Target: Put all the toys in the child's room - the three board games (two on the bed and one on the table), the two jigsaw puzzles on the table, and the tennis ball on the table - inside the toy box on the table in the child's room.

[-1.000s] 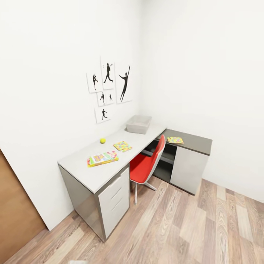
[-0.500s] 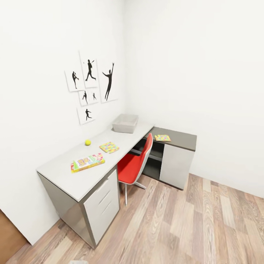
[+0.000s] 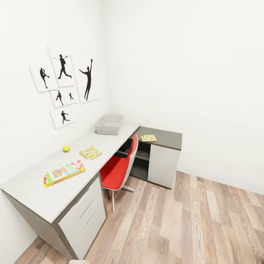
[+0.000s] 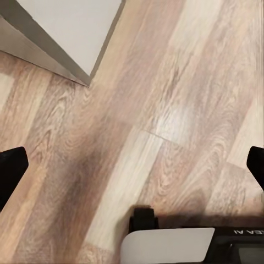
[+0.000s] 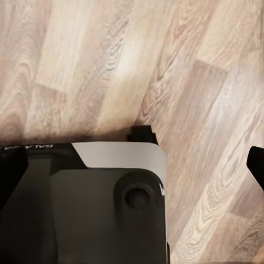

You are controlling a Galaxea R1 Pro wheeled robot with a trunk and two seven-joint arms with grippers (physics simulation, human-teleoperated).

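board games: we count one (image 3: 64, 172) on the bench (image 3: 33, 194)
jigsaw puzzles: two (image 3: 91, 152) (image 3: 148, 138)
tennis ball: one (image 3: 66, 148)
toy box: one (image 3: 109, 124)
left hand (image 4: 132, 165): spread wide
right hand (image 5: 132, 165): spread wide

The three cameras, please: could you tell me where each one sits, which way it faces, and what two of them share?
Head view: from the robot's head, looking forward and down at the table with the toy box, tennis ball and red chair.
Left wrist view: near the left gripper, looking down at the wood floor and a cabinet corner; dark fingertips at the frame's edges.
Right wrist view: near the right gripper, looking down at the floor and the robot's base.
Shared: both wrist views show floor planks.
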